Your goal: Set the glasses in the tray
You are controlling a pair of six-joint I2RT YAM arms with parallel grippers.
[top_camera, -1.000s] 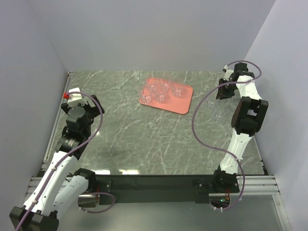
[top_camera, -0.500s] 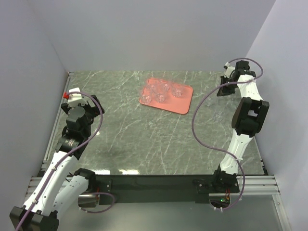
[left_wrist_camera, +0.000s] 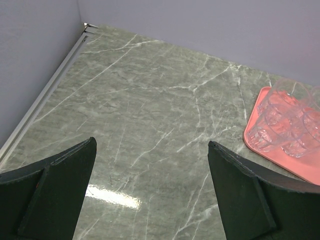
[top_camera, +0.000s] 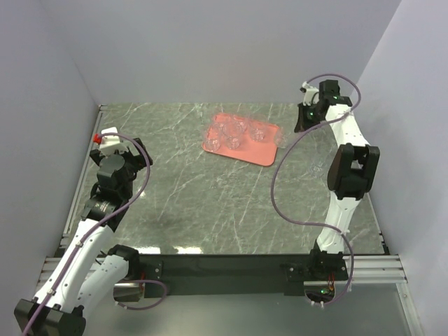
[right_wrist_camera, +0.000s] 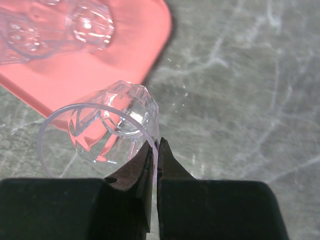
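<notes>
Since right tool (right_wrist_camera: 155, 145) only pinches thin rim of glass (right_wrist_camera: 107, 125), hanging by tray (right_wrist_camera: 115, 60) corner, could slip, tilt, or clip other glasses (right_wrist_camera: 87, 22) in tray. Left tool (left_wrist_camera: 150, 145) gaping, idle over surface (left_wrist_camera: 150, 100).

No text, label or number can be read in any view. No brand or sign is legible either.

Ahead and to the right of the left tool (left_wrist_camera: 151, 145), the tray (left_wrist_camera: 302, 165) is cut by the frame edge, and its glasses (left_wrist_camera: 285, 117) are overlapped beyond counting. At the right tool (right_wrist_camera: 156, 145), the rim of the held glass (right_wrist_camera: 107, 127) is partly hidden; the glasses beyond are clipped at the top.
</notes>
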